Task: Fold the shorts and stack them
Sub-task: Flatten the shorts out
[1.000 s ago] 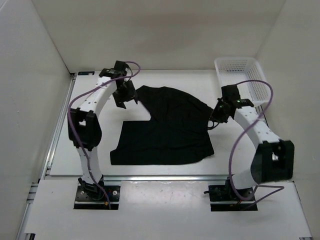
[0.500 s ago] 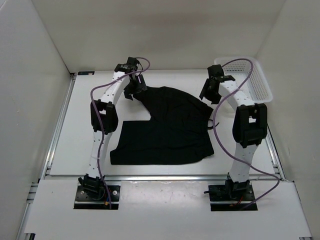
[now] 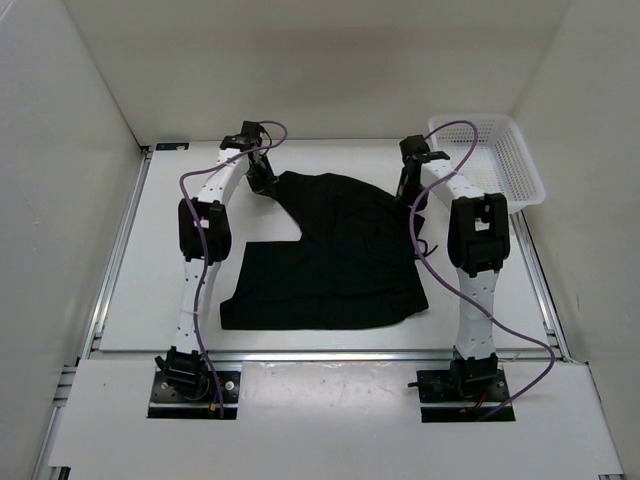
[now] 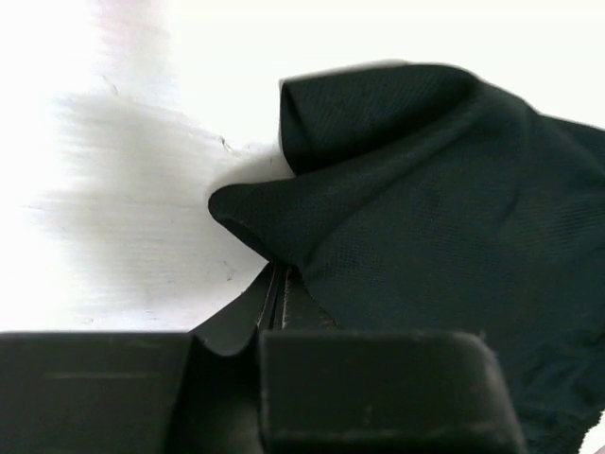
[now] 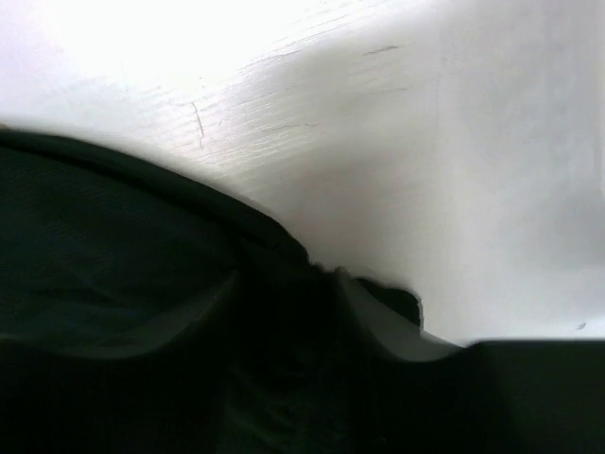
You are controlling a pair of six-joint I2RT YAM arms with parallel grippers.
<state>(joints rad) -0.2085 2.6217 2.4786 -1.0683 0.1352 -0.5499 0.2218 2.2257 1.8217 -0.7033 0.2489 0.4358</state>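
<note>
Found black shorts (image 3: 335, 255) lying flat mid-tabletop (image 3: 150, 260). Saw left fingers (image 4: 248, 317) pressed together, pinching the shorts' 11 o'clock corner. Spotted right fingers (image 3: 410, 190) down on the 1 o'clock corner, sunk in dark fabric; cannot tell whether spread or pinching. Noted white basket (image 3: 515, 170) at 2 o'clock.

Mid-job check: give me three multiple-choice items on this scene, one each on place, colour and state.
1. Where is the basket? A far right corner; B near left corner; C table centre.
2. The shorts are: A white; B black; C red.
3. The basket is: A empty; B full of clothes; C overturned.
Answers: 1 A, it stands against the far right walls. 2 B, dark fabric on the white table. 3 A, only bare mesh shows inside.
</note>
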